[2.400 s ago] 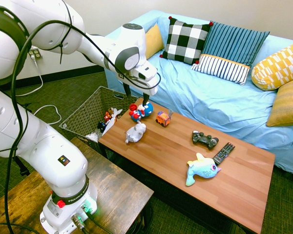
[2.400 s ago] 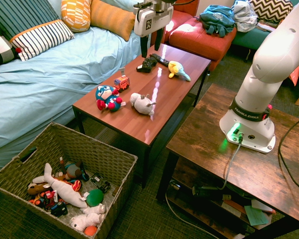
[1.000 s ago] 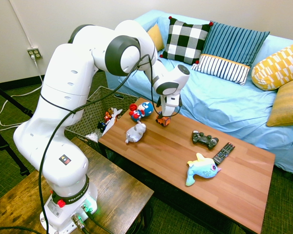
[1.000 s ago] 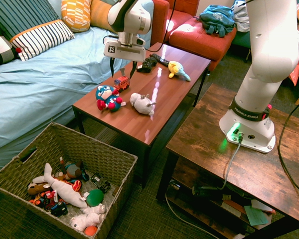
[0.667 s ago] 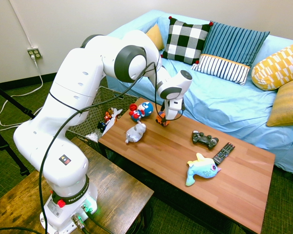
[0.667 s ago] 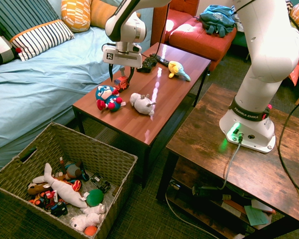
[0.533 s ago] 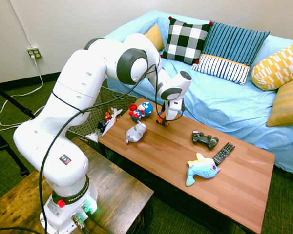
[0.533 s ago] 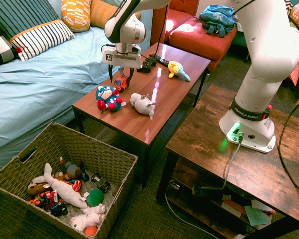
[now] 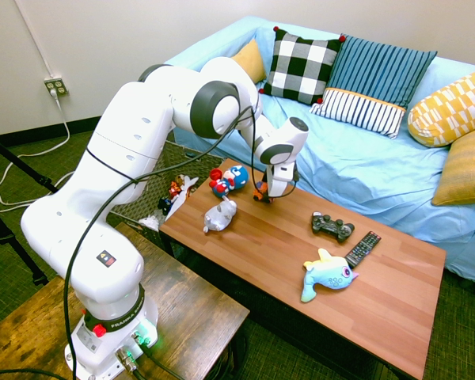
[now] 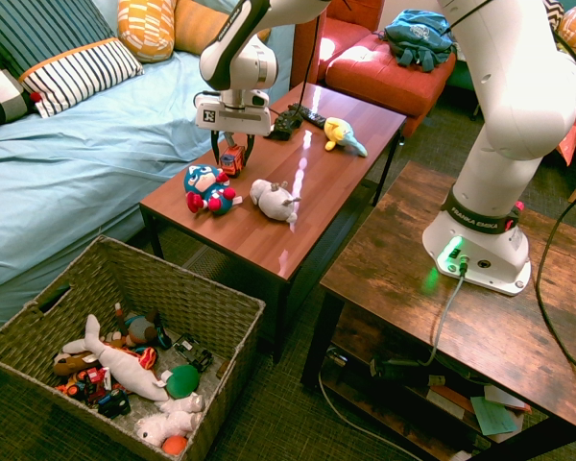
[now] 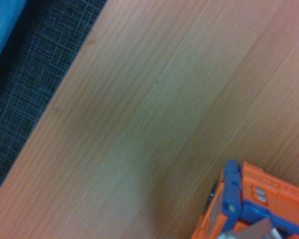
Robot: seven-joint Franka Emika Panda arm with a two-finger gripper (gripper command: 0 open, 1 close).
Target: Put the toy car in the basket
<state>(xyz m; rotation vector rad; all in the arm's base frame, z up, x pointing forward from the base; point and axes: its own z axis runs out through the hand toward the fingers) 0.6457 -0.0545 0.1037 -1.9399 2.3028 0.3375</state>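
The gripper [image 10: 231, 154] is pointed steeply down over the far edge of the table [image 10: 298, 206], beside the sofa [image 10: 67, 154]. Its two dark fingers [image 10: 216, 146] are set on either side of the car [image 10: 232, 159], which is standing on the table. The jaws are seen still almost fully open around the car, just starting to close, but whether they are pressing on it cannot be told. In the wrist view the car [image 11: 254, 206] is shown as orange with a blue frame, resting on the wood grain close to the table's edge.

Just beside the car, toward the table's near end, a red-and-blue plush figure [image 10: 209, 188] is lying, and a grey-white plush animal [image 10: 274, 201] is placed close to it. Further along the table a game controller [image 9: 332, 226], a remote [image 9: 362, 248] and a blue fish plush [image 9: 326, 275] are spread well apart from the gripper.

The basket [image 10: 173, 307] is set on the floor past the table's end, below tabletop level, with other toys already inside.
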